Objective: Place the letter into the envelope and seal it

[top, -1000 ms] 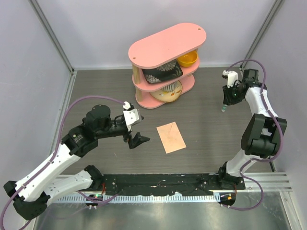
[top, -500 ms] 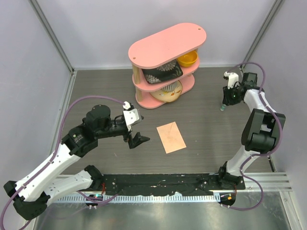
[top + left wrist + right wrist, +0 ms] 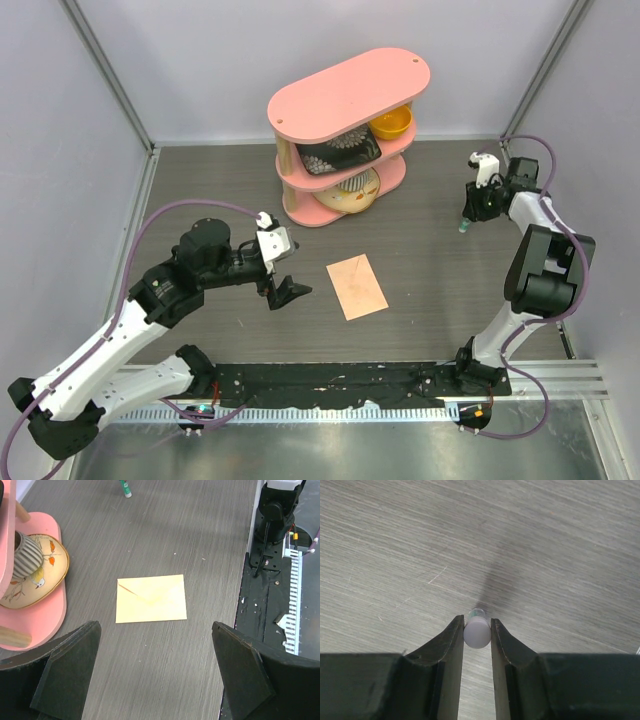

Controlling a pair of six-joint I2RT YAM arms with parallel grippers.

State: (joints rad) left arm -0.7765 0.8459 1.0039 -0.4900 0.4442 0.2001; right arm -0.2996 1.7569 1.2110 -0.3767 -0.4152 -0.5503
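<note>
Left gripper (image 3: 287, 293): your jaws stand wide apart and hold nothing. The gripper hovers over the table (image 3: 430, 270), just left of the envelope, and the wrist view looks down on the envelope between the two fingers.
Right gripper (image 3: 468, 214): you have it closed narrowly on a glue stick (image 3: 476, 634), a finger pressed to each side. It sits at the far right of the table, well apart from the envelope.
Glue stick: its pale rounded end faces your wrist camera, with a thin green band behind it. It points down toward the table and casts a shadow there. You cannot tell whether its lower end touches the wood.
Envelope (image 3: 357, 287): lies flat near the table's middle, skewed to the table edges, with the flap's V crease facing up. Neither gripper touches it.
Letter: you cannot make it out as a separate sheet in any view.
Pink shelf (image 3: 350, 85): stands at the far side, beyond the envelope. It holds a yellow bowl (image 3: 391, 123), a dark patterned dish (image 3: 338, 155) and, on the bottom tier, a cream bowl with birds (image 3: 35, 572).
</note>
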